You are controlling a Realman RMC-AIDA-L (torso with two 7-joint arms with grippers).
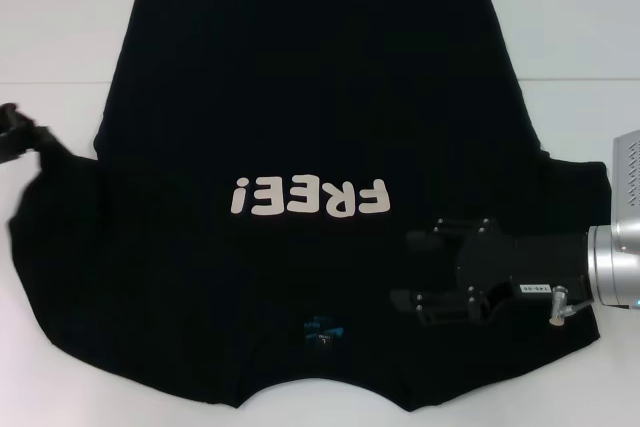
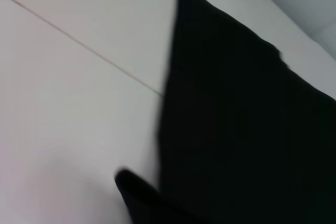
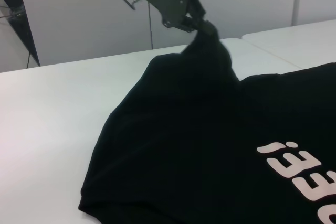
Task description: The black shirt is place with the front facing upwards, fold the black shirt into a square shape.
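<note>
The large black cloth T-shirt (image 1: 300,117) with cream "FREE!" lettering (image 1: 308,197) lies front-up on the white table (image 1: 60,17); the left gripper (image 3: 197,19) has its jaws closed on the lifted left sleeve; the right gripper (image 1: 415,269) hovers over the right shoulder, jaws spread apart

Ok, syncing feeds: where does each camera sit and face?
Head view: on the head, looking down at the large black cloth T-shirt on the white table; right gripper open over it, left gripper at its sleeve.
Left wrist view: on the left arm, facing shirt edge and table; no fingers discernible.
Right wrist view: on the right arm, facing the left gripper pinching the lifted sleeve.
Head and right wrist share the cream "FREE!" lettering.
</note>
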